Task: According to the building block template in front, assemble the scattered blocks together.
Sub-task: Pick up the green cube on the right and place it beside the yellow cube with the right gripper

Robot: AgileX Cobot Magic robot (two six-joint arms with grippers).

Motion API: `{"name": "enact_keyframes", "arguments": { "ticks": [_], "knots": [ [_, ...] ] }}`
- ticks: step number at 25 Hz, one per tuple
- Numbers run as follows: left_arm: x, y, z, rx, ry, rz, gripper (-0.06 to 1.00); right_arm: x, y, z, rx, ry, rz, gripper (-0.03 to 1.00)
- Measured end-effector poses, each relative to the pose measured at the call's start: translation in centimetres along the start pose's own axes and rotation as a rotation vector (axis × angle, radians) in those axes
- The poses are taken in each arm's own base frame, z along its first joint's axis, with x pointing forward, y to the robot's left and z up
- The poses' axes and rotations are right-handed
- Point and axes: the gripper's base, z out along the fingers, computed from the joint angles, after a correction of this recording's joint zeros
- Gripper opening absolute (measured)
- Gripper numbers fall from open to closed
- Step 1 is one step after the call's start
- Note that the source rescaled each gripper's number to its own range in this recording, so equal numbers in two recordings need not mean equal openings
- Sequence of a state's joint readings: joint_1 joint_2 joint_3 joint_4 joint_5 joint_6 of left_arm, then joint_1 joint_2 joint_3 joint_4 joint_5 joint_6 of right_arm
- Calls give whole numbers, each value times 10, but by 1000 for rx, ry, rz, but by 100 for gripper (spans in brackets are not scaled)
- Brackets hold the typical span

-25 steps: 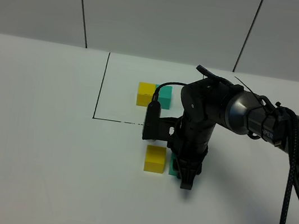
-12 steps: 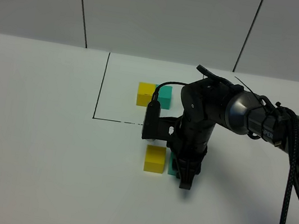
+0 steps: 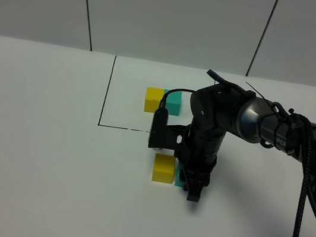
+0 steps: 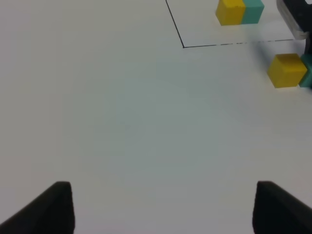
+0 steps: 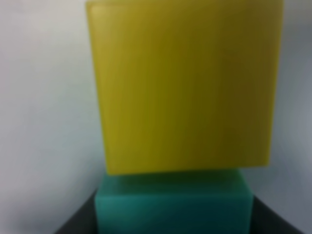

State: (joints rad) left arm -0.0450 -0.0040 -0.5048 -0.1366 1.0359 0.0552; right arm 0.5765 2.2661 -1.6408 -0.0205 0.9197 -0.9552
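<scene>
Right jaws, pinching the teal cube (image 5: 173, 208), have nudged it against the yellow cube (image 3: 164, 168), so the pair mirrors the template (image 3: 162, 101); left jaws hang spread.

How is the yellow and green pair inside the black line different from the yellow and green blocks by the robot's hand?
The framed pair sits inside the black line; the loose pair lies outside it. The framed pair stands free; the loose pair's teal cube sits between the jaws of the right gripper. Both pairs go yellow left, teal right.
</scene>
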Motion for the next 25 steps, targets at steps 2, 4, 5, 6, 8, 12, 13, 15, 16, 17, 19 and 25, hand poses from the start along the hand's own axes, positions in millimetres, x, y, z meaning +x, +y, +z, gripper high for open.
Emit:
{"name": "enact_keyframes", "arguments": {
  "ticks": [2,4,5,6,8,12,13,15,16,17,19,25],
  "knots": [
    [0,0,0,0,0,0,65,0,0,0,0,1,-6,1],
    [0,0,0,0,0,0,65,0,0,0,0,1,-14,1],
    [0,0,0,0,0,0,65,0,0,0,0,1,-16,1],
    [0,0,0,0,0,0,65,0,0,0,0,1,-19,1],
    [0,0,0,0,0,0,65,0,0,0,0,1,-26,1],
    [0,0,0,0,0,0,65,0,0,0,0,1,-41,1],
    [0,0,0,0,0,0,65,0,0,0,1,0,-44,1],
    [0,0,0,0,0,0,65,0,0,0,1,0,-43,1],
    [0,0,0,0,0,0,65,0,0,0,1,0,-44,0],
    [0,0,0,0,0,0,65,0,0,0,1,-1,-44,0],
    [0,0,0,0,0,0,65,0,0,0,3,-2,-46,0],
    [0,0,0,0,0,0,65,-1,-1,0,11,-7,-46,0]
  ]
}}
